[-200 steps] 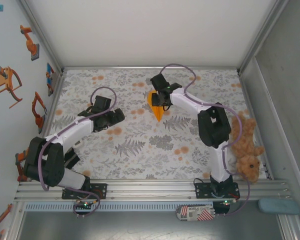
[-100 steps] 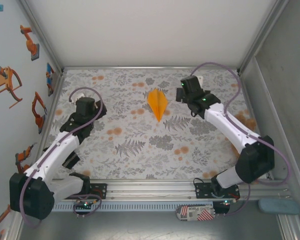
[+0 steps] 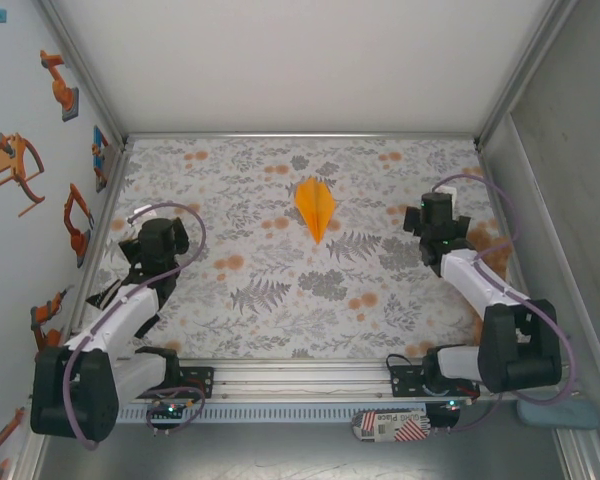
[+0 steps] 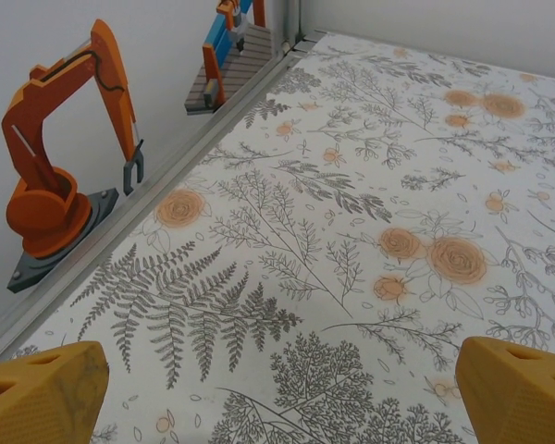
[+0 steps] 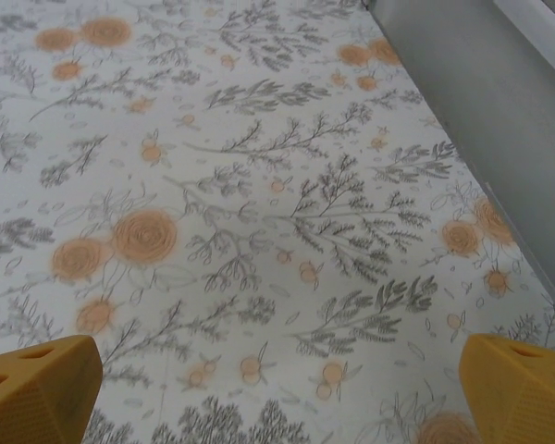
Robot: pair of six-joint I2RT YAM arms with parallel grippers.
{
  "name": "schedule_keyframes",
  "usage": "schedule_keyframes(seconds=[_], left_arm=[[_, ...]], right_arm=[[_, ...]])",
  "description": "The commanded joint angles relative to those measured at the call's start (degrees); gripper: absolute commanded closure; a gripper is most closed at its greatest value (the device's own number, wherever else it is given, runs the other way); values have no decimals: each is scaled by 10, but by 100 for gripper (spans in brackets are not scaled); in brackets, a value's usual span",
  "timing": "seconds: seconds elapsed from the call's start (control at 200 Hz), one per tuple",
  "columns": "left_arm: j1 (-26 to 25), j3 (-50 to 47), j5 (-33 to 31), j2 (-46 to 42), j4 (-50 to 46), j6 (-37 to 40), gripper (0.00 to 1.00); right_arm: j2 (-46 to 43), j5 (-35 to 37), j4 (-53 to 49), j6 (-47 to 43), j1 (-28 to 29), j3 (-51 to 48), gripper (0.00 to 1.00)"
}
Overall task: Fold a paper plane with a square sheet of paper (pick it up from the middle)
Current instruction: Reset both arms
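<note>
The left gripper (image 4: 277,402) is released. Its two orange-yellow fingertips (image 4: 39,393) stand wide apart at the bottom corners of the left wrist view, with nothing but the flower-print cloth (image 4: 351,231) between them. The right gripper (image 5: 277,398) is released in the same way, its fingertips (image 5: 37,388) spread over bare cloth near the grey side wall (image 5: 499,111).

From above, the left gripper (image 3: 158,238) sits low over the left side of the desk (image 3: 280,300). It points toward the far side of the desk, with the wall of orange robot-arm stickers (image 4: 55,176) to its left. The right gripper (image 3: 438,215) sits over the right side. Both arms are tucked toward their own edges, which I take as a parked, hands-off pose that leaves the middle of the desk unobstructed.

The paper plane (image 3: 315,208) lies flat on the cloth in the far middle, between the two grippers and well apart from each. It is somewhat nearer the right one. It is a narrow dart with its point toward the arm bases and a centre crease running along it. It is too small in the top view to say how crisp the folds are, but the shape looks finished, so the folding seems done and the plane is set down for show rather than held.
</note>
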Motion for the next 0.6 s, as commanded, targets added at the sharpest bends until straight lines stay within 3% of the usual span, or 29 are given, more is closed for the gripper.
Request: schedule_keyframes(seconds=[0.0,0.065,0.145,0.596], left_arm=[[22,-23,69,18,98,43,4],[34,-40,111,35,151,48,4],[43,-55,152,60,207,55,4],[66,-67,263,135,301,115,4]], right_arm=[[6,-41,151,-44,-19,-52,2],[10,-45,233,-65,-20,-100,2],[20,-46,262,-67,-25,-119,1],[114,-153,429,-70,-67,-165,2]])
